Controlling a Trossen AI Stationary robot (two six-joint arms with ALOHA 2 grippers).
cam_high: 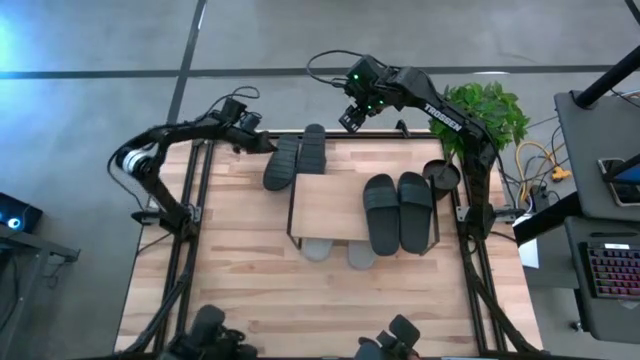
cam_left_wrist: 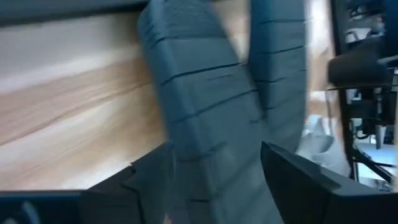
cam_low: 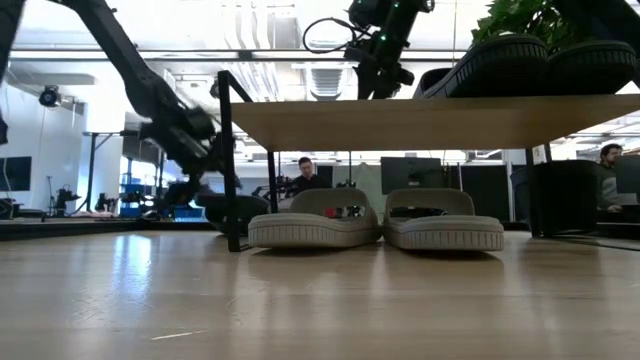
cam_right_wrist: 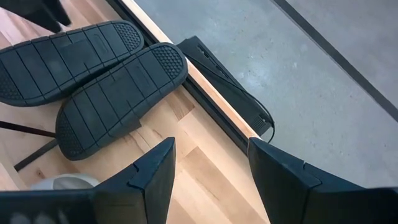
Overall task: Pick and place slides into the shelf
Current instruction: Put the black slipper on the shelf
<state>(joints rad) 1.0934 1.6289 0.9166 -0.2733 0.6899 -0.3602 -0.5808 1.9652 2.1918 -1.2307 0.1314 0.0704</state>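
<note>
Left claw spread astride an upturned dark slide on the worktop, contact unclear. Right claw spread, empty, above the rear edge. Shelf hid most of two grey slides.

Six slides show in all. Four are dark: two lie side by side on the shelf's top board, and two more lie sole-up on the bench at its far edge. Two are light grey, side by side under the top board. There is one shelf and one bench. Two arms reach in, each with one hand: the left hand and the right hand. One potted plant stands at the right. The low view shows two people in the room behind.
</note>
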